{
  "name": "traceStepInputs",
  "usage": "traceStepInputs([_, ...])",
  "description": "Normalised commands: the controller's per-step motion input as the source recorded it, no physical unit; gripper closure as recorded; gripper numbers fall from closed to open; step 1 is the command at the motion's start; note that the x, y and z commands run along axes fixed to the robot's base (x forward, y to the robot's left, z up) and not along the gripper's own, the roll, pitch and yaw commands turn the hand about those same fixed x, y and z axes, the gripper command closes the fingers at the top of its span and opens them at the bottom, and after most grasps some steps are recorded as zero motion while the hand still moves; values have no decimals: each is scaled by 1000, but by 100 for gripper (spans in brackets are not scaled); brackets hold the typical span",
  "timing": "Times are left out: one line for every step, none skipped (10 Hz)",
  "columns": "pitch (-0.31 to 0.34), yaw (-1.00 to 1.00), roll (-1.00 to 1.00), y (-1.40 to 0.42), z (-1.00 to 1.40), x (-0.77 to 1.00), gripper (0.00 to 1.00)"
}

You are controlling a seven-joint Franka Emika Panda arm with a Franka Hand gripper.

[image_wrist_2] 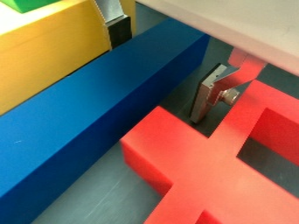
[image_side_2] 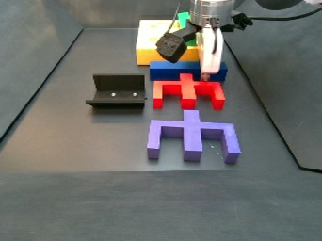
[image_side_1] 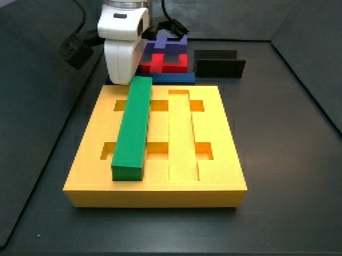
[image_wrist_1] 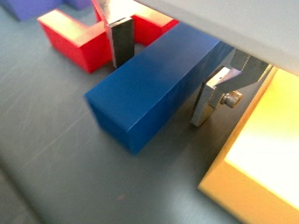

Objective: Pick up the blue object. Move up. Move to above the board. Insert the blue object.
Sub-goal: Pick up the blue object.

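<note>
The blue object (image_wrist_1: 152,92) lies on the floor between the board (image_wrist_1: 263,149) and the red piece (image_wrist_2: 216,162), straddled by the gripper (image_wrist_1: 163,74) with fingers spread, not yet pinching; risk: a finger (image_wrist_2: 211,92) snags the close-set red piece, skewing the grasp.

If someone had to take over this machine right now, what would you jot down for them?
Gripper: down at the blue object, a finger on each long side; it is not clamped yet.
Blue object: on the floor between the board and the red piece.
Board: the green bar lies in one groove; the other grooves are free.
Done: reaching the bar.
Left: grip, lift, carry above the board, insert.
</note>
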Motion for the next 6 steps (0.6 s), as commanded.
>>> traceStepInputs([-19, -86, 4, 0, -140, -383, 0])
traceStepInputs([-43, 0, 0, 0, -17, -109, 0])
traceStepInputs([-17, 0, 0, 0, 0, 0, 0])
traceStepInputs([0, 0, 0, 0, 0, 163, 0])
traceStepInputs([0, 0, 0, 0, 0, 111, 0])
traceStepInputs([0, 0, 0, 0, 9, 71, 0])
